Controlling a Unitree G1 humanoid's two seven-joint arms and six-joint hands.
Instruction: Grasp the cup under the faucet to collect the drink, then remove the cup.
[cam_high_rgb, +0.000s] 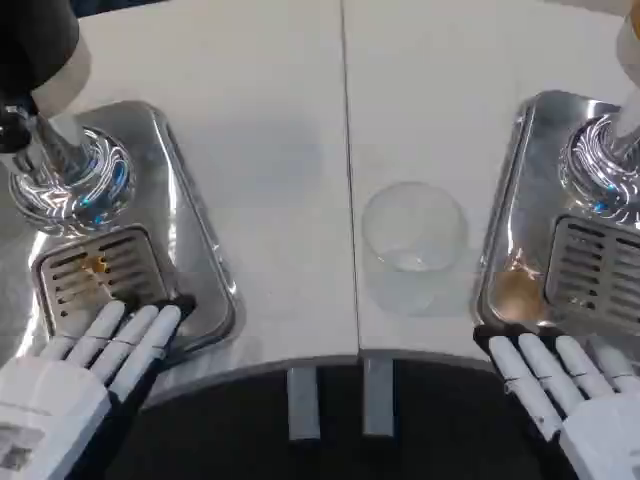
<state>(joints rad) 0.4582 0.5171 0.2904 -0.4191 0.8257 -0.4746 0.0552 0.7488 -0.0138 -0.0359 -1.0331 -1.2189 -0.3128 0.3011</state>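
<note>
A clear empty cup (412, 246) stands upright on the white table (290, 150), between two steel drip trays. The left tray (190, 210) carries a chrome dispenser base (70, 180) with a dark faucet body (25, 60) above it. The right tray (520, 200) has its own chrome base (605, 165) and a slotted grate (590, 280). My left hand (85, 365) hovers flat above the near edge of the left tray, fingers straight and holding nothing. My right hand (570, 385) hovers flat above the near edge of the right tray, also holding nothing. The cup sits apart from both hands.
A seam (347, 150) runs down the middle of the table. The left tray's grate (95, 275) shows amber drops, and an amber puddle (518, 290) lies on the right tray. The table's curved dark front edge (330, 370) is just before me.
</note>
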